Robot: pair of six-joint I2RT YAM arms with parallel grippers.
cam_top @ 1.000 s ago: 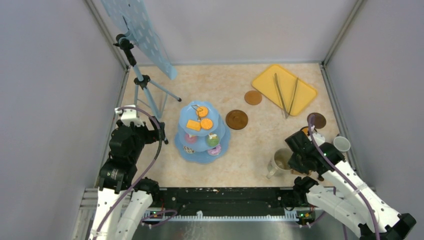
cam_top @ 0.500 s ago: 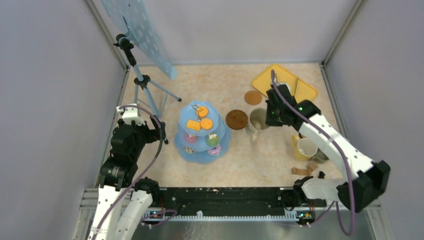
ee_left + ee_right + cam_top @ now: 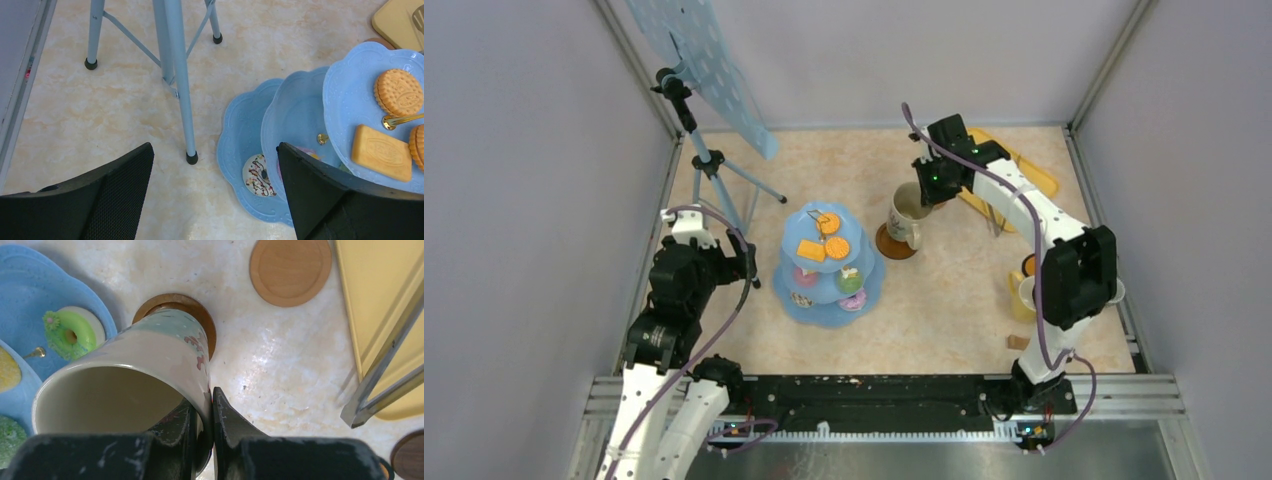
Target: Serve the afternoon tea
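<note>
My right gripper [image 3: 927, 192] [image 3: 204, 401] is shut on the rim of the big beige mug [image 3: 909, 213] [image 3: 125, 375], one finger inside and one outside. The mug is tilted, its base over a dark brown coaster [image 3: 890, 246] [image 3: 175, 302]; I cannot tell if they touch. The blue tiered stand [image 3: 829, 300] [image 3: 300, 110] holds orange biscuits [image 3: 824, 240] [image 3: 397, 92], a white donut [image 3: 257, 175] and a green donut [image 3: 72, 332]. My left gripper [image 3: 746, 265] [image 3: 215, 165] hangs open left of the stand, nothing in it. A yellow mug [image 3: 1021, 297] stands at the right.
A light brown coaster [image 3: 290, 270] lies beside the flat yellow tray [image 3: 1036, 178] [image 3: 380, 300], which carries metal tongs [image 3: 385, 375]. Another dark coaster [image 3: 407, 457] lies to the right. A blue tripod [image 3: 709, 165] [image 3: 175, 75] stands at the back left, close to the stand.
The right arm has carried the beige mug from the front right, across the table, to above the dark coaster by the stand. The left arm has not moved.
</note>
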